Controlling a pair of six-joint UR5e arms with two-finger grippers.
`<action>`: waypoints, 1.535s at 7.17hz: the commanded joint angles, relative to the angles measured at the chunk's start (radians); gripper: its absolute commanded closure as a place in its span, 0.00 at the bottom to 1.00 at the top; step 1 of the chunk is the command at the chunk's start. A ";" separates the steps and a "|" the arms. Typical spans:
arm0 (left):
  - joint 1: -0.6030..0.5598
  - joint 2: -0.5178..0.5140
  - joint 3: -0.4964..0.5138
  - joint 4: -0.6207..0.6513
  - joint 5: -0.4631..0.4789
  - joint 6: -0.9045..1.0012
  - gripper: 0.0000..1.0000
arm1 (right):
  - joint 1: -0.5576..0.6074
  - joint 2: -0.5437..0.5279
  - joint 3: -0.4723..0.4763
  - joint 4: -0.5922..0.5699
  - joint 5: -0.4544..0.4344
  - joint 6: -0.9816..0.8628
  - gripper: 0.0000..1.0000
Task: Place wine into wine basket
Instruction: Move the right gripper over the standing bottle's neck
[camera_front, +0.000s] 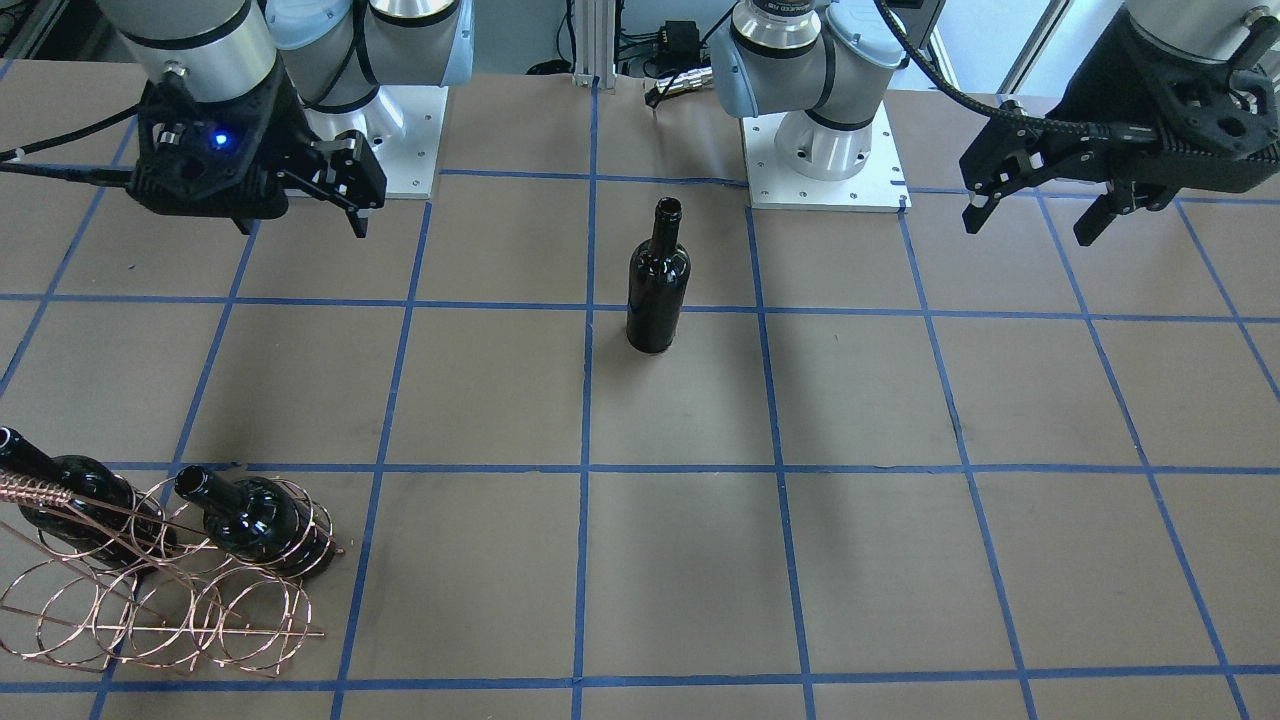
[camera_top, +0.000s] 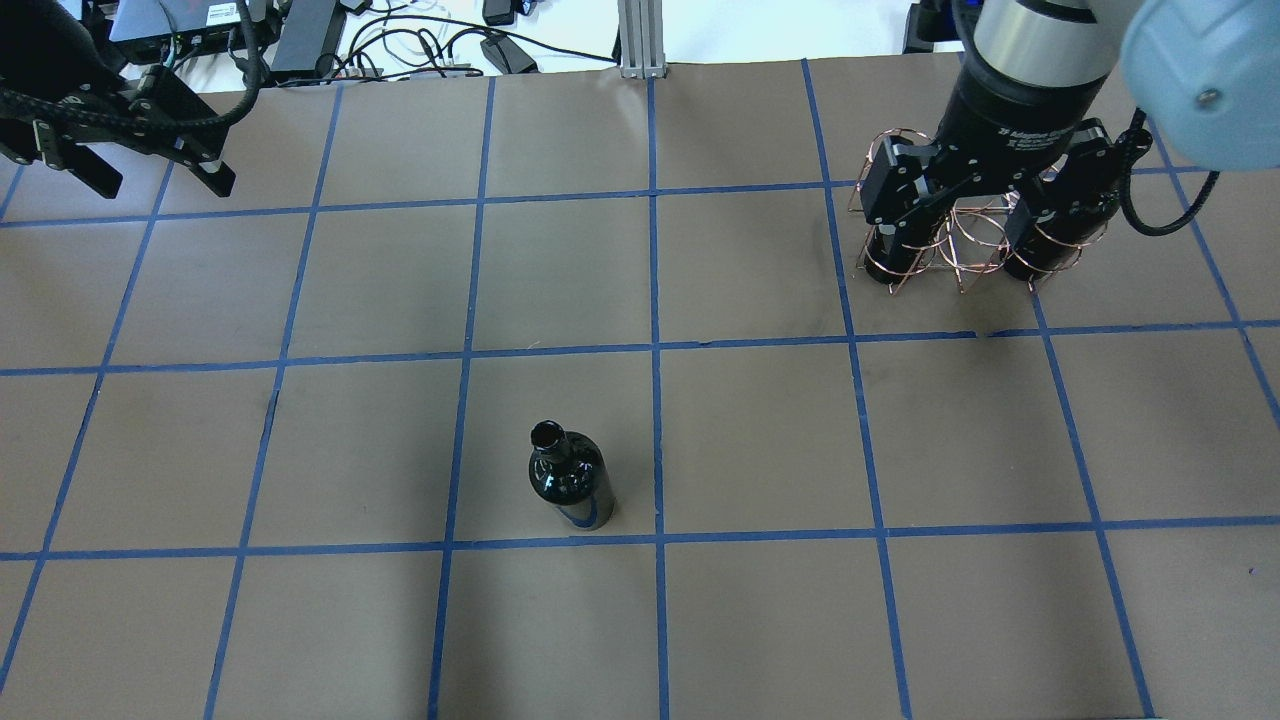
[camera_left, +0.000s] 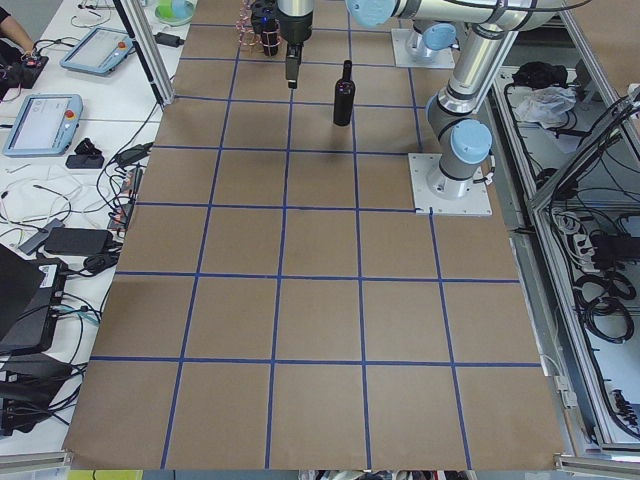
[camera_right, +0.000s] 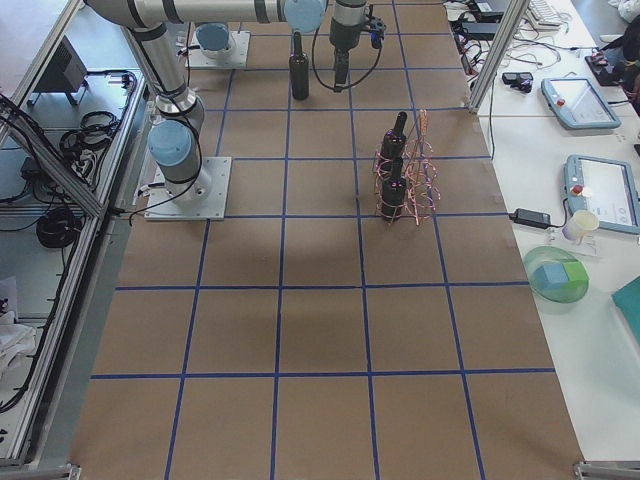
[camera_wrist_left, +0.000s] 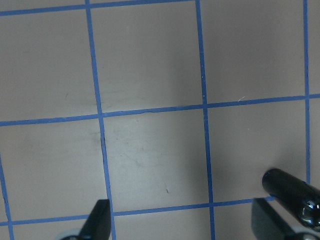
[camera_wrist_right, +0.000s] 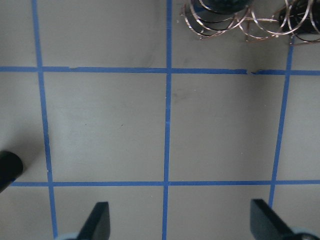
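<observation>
One dark wine bottle (camera_front: 658, 285) stands upright and alone near the table's middle (camera_top: 570, 480), free of both grippers. The copper wire wine basket (camera_front: 150, 600) sits at the far right of the overhead view (camera_top: 905, 275), and two more dark bottles (camera_front: 255, 520) (camera_front: 70, 495) lean in its rings. My right gripper (camera_top: 960, 235) hovers open above bare table on my side of the basket, and its wrist view shows the rings (camera_wrist_right: 225, 22) at the top edge. Far off at the table's left side, my left gripper (camera_top: 162, 187) hangs open and empty (camera_front: 1028, 228). The bottle's neck (camera_wrist_left: 290, 190) shows in its wrist view.
Blue tape lines grid the brown table. Both arm bases (camera_front: 825, 150) (camera_front: 385, 130) stand on white plates along the robot's edge. Cables and an aluminium post (camera_top: 640, 40) line the far edge. A side bench holds tablets (camera_right: 600, 190) and a green bowl (camera_right: 557, 278).
</observation>
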 joint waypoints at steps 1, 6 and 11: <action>0.010 0.005 0.000 -0.001 0.022 0.001 0.00 | 0.178 0.004 -0.013 -0.093 0.010 0.160 0.00; 0.065 0.005 -0.001 -0.004 0.046 0.046 0.00 | 0.508 0.205 -0.097 -0.198 0.018 0.417 0.00; 0.085 0.005 -0.001 -0.021 0.038 0.046 0.00 | 0.544 0.215 -0.053 -0.184 0.025 0.410 0.00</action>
